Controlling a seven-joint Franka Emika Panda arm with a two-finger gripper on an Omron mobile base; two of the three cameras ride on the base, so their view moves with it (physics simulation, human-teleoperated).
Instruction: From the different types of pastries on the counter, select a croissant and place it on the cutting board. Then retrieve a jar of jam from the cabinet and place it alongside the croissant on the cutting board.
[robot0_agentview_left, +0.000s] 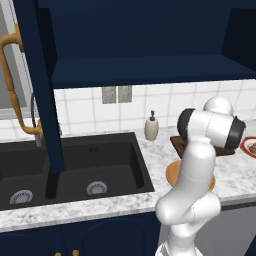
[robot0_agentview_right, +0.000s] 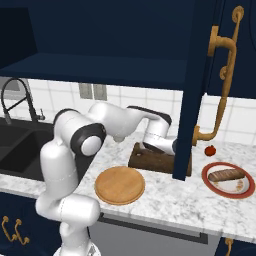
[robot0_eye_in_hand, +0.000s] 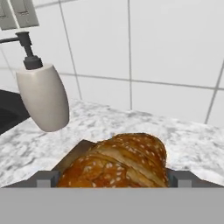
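Observation:
The golden-brown croissant (robot0_eye_in_hand: 118, 162) lies on a corner of the dark brown cutting board (robot0_eye_in_hand: 73, 155) on the marble counter (robot0_eye_in_hand: 192, 140). My gripper (robot0_eye_in_hand: 113, 179) is low over it, open, with one finger tip (robot0_eye_in_hand: 46, 179) on each side of the pastry. From the right base view the hand (robot0_agentview_right: 152, 146) hovers at the board (robot0_agentview_right: 150, 162), partly behind the open navy cabinet door (robot0_agentview_right: 192, 90). The longer tan roll (robot0_agentview_right: 227, 175) rests on a red plate (robot0_agentview_right: 210, 186). The jar of jam is out of view.
A round light-tan wooden plate (robot0_agentview_right: 120, 185) sits in front of the board. A white soap dispenser (robot0_eye_in_hand: 43, 96) stands close on the left, beside the black sink (robot0_agentview_left: 75, 170). A small plain red round object (robot0_agentview_right: 210, 150) is behind the red plate. A second open door (robot0_agentview_left: 42, 100) hangs over the sink.

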